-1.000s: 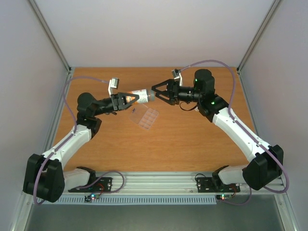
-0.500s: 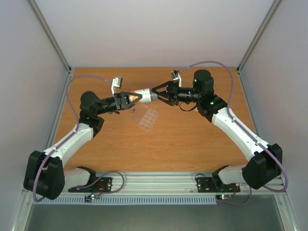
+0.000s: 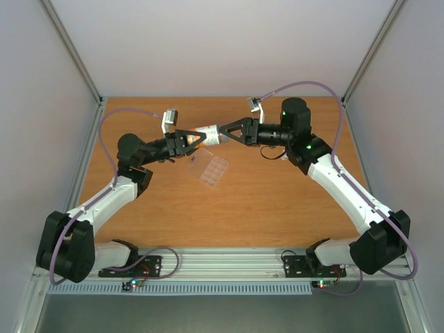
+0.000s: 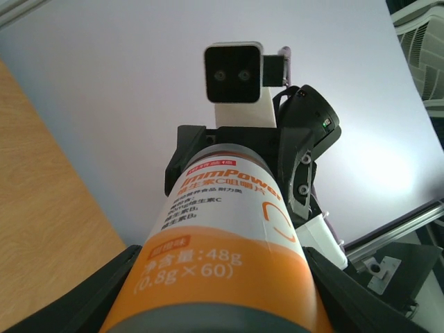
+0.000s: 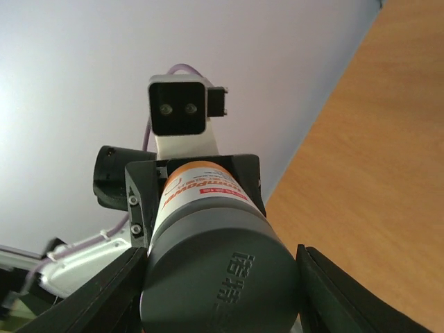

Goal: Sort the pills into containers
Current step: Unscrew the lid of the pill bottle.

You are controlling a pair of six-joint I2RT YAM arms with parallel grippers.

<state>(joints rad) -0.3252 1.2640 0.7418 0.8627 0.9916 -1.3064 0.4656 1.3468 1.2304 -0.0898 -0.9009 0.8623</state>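
Observation:
A white-and-orange pill bottle (image 3: 207, 134) hangs level in the air above the back of the table, between my two grippers. My left gripper (image 3: 197, 137) is shut on its orange base end (image 4: 222, 277). My right gripper (image 3: 223, 131) is shut on its grey cap (image 5: 220, 274), with a finger (image 5: 104, 291) pressed to each side. The clear pill box (image 3: 210, 168), its cells the containers, lies flat on the table just below and in front of the bottle. No pills show in any view.
The wooden table (image 3: 277, 201) is walled in by pale panels at the back and both sides. A metal rail (image 3: 229, 262) with the arm bases runs along the near edge. Purple cables loop above both arms.
My right gripper has closed its fingers onto the bottle's cap. My left gripper and the bottle have shifted slightly toward the back.

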